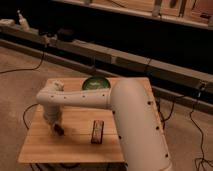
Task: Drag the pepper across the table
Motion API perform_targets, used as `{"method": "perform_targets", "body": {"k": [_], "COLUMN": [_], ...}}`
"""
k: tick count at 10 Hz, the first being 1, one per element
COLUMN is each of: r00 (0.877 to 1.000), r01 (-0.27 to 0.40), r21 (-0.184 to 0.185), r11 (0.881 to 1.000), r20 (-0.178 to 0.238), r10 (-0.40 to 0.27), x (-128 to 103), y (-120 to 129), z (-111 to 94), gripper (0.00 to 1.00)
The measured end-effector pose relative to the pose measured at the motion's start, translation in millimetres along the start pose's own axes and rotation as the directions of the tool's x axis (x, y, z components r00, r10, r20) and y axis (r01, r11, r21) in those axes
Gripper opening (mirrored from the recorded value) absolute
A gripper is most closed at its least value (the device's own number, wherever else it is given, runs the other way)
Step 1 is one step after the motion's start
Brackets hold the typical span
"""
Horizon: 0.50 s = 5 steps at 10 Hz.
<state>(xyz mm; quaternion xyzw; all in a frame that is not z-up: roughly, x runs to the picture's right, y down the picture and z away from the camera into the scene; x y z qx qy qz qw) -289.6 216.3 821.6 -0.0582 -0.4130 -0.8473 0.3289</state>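
The pepper [59, 130] is a small dark red-brown piece held in my gripper, on or just over the light-wood table [75, 145], toward its front left. My gripper [54, 124] hangs down from the white arm's left end and holds the pepper by its left end. The arm reaches in from the lower right, across the middle of the table.
A green bowl [95, 83] stands at the table's back edge, partly behind the arm. A flat dark rectangular block [97, 131] lies near the front middle, to the right of the pepper. Cables [30, 67] run over the floor, and a long low bench [125, 57] stands behind.
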Motion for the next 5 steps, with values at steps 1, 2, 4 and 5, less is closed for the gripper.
{"method": "perform_targets", "body": {"k": [1,2,4,5], "r00": [1.000,0.999,0.998,0.997], "r01": [0.022,0.037,0.064,0.079], "r21": [-0.005,-0.007,-0.008,-0.007], "r11": [1.000,0.999,0.998,0.997], "r20": [0.000,-0.001,-0.002,-0.004], "r10": [-0.022,-0.037,-0.064,-0.079], "x": [1.7,3.4,5.3,6.4], "y": [-6.0,-11.2,-20.1,-25.1], "z": [1.8,2.4,3.2,2.8], "gripper": [0.27,0.27,0.27,0.27]}}
